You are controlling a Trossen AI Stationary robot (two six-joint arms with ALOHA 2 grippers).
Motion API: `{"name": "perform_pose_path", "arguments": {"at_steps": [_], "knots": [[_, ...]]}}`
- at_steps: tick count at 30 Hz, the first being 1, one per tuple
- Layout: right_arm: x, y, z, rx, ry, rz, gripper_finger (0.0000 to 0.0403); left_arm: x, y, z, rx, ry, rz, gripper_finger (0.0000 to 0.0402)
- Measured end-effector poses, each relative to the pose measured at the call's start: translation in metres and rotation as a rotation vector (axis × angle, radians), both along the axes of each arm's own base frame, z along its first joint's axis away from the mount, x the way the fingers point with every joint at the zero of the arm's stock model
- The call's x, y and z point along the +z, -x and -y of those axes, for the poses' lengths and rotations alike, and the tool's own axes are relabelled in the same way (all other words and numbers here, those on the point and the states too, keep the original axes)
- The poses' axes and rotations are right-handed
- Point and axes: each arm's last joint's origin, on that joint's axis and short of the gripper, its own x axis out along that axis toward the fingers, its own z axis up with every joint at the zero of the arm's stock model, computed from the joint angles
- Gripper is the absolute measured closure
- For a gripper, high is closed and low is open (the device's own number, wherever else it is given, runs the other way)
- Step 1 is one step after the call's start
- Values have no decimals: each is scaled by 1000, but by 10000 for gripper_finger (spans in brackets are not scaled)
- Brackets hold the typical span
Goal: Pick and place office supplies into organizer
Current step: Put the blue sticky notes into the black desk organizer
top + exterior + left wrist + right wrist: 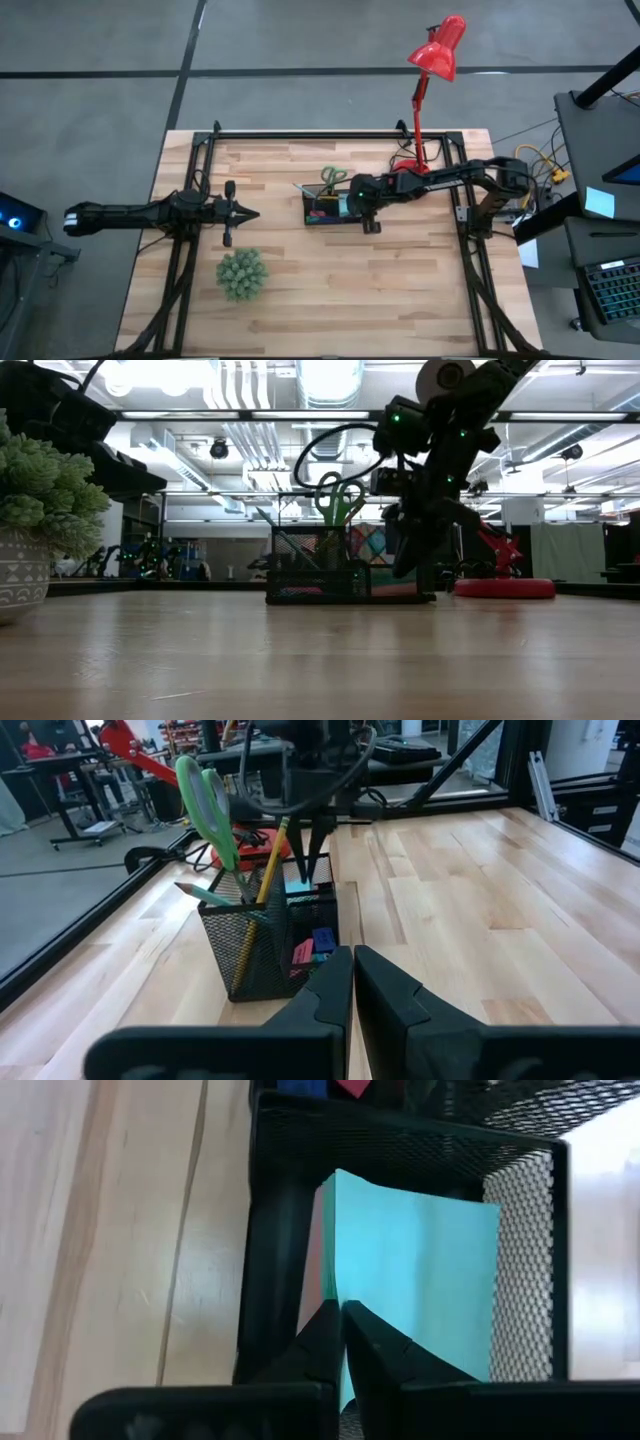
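The black mesh organizer point(325, 208) stands mid-table. Green-handled scissors point(205, 805), a yellow pencil point(262, 895) and a teal pen point(215, 898) stick up out of it, and small erasers point(310, 948) lie in a low compartment. A teal sticky-note pad point(420, 1270) stands tilted in the end compartment, against a pink pad point(318, 1250). My right gripper point(342, 1312) is shut and reaches down into that compartment. My left gripper point(250, 213) waits shut at the table's left, pointing at the organizer. My right gripper's shut fingertips point(350, 1330) meet the teal pad at its edge point(338, 1285), right beside the pink pad. They come from above, slanting down from the table's right. The pad leans inside the mesh compartment point(400, 1130). I see nothing pinched between the fingers.
A spiky green plant in a patterned pot point(242, 274) stands near the front left. A red desk lamp point(432, 60) rises at the far right, its round base point(503, 588) just behind the organizer's right end. Bare wood lies in front of the organizer.
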Motion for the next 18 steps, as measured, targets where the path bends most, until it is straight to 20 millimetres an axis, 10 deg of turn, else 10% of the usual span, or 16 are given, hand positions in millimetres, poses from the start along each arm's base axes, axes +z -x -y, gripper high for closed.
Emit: {"name": "perform_pose_path", "arguments": {"at_steps": [18], "knots": [[-3,0,0,-31,-22,-10,390,0,0,0,0,1,0,402]]}}
